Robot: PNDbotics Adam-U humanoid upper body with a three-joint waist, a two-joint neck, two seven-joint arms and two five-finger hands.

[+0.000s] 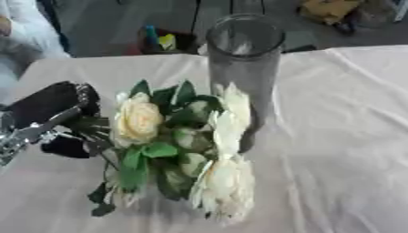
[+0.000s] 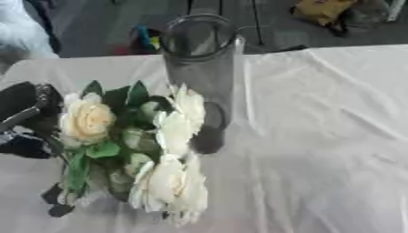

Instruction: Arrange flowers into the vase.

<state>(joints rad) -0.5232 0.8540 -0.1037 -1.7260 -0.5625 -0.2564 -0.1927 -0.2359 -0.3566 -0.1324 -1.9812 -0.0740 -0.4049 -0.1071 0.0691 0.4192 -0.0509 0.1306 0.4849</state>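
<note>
A tall clear glass vase (image 1: 243, 59) stands upright on the white tablecloth (image 1: 343, 136), with nothing showing inside it. A bunch of cream roses (image 1: 140, 120) with green leaves (image 1: 143, 159) lies across the view in front of the vase's lower left side and hides part of its base. Another bloom (image 1: 223, 182) points toward the near edge. My black left hand (image 1: 52, 107) comes in from the left, its fingers curled round the stem end of the bunch. My right hand shows in neither view.
Beyond the table's far edge stand a dark container holding blue and yellow things (image 1: 163, 41) and a yellow object (image 1: 327, 9) on the floor. A person in white (image 1: 20, 32) sits at the far left. Bare cloth stretches to the right of the vase.
</note>
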